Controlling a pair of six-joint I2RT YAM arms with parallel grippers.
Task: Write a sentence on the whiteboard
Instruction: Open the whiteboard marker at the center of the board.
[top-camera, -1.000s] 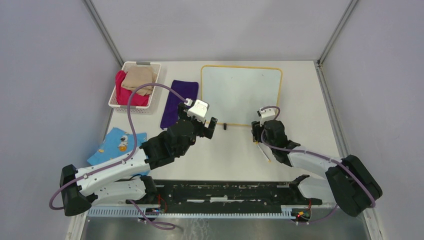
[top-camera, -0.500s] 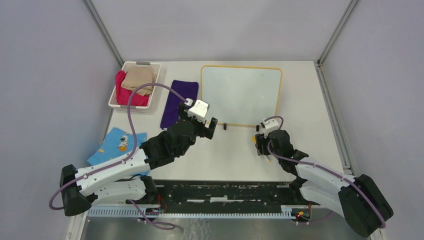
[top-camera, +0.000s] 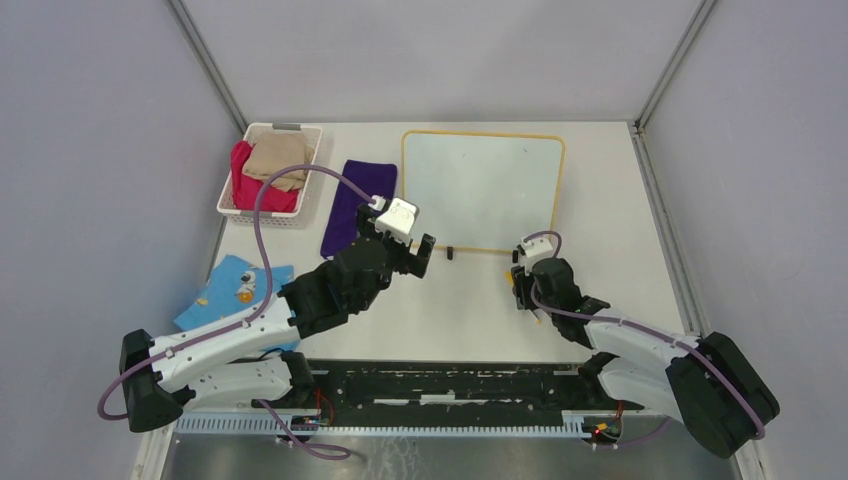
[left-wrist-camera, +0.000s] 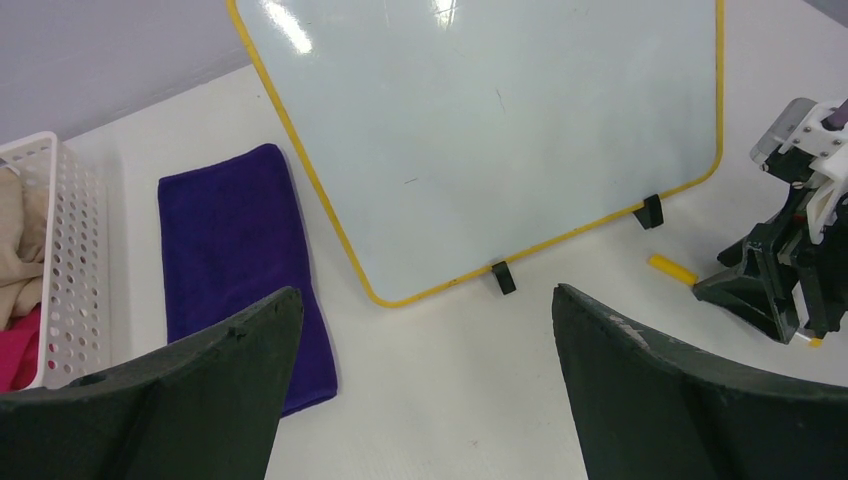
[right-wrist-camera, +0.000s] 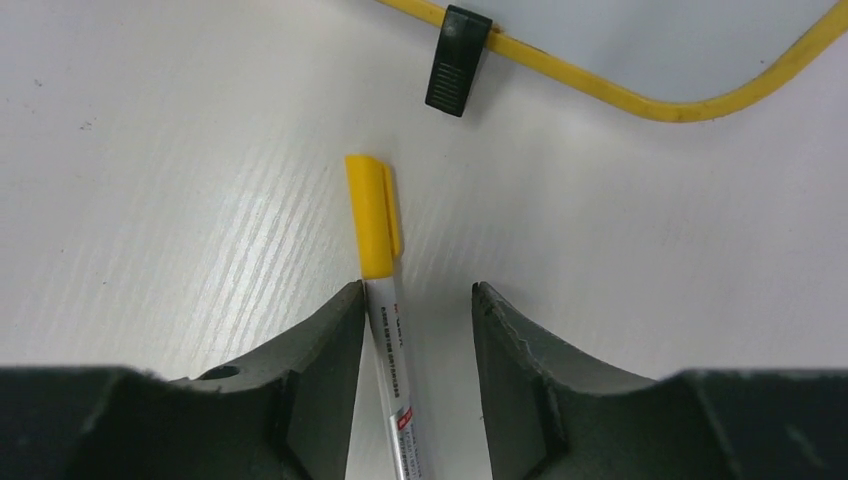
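**Operator:** Where do the parts stand?

**Technician:** The rectangular white whiteboard with a thin yellow frame (top-camera: 483, 190) lies flat at the far middle of the white counter (top-camera: 460, 310), and no writing shows on it. The slim white marker with a yellow cap (right-wrist-camera: 388, 330) lies just beside its near edge, by a black foot (right-wrist-camera: 457, 60).

**Operator:** And the fingers?

**Technician:** The right fingers (right-wrist-camera: 320, 350) straddle the barrel, narrowly parted and not yet clamped — the barrel sits against one of them. The left fingers (left-wrist-camera: 230, 370) hang spread wide, holding nothing.

**Operator:** Procedure?

**Technician:** Centre the barrel, close below the cap, lift level — uncapping likely falls to the left fingers.
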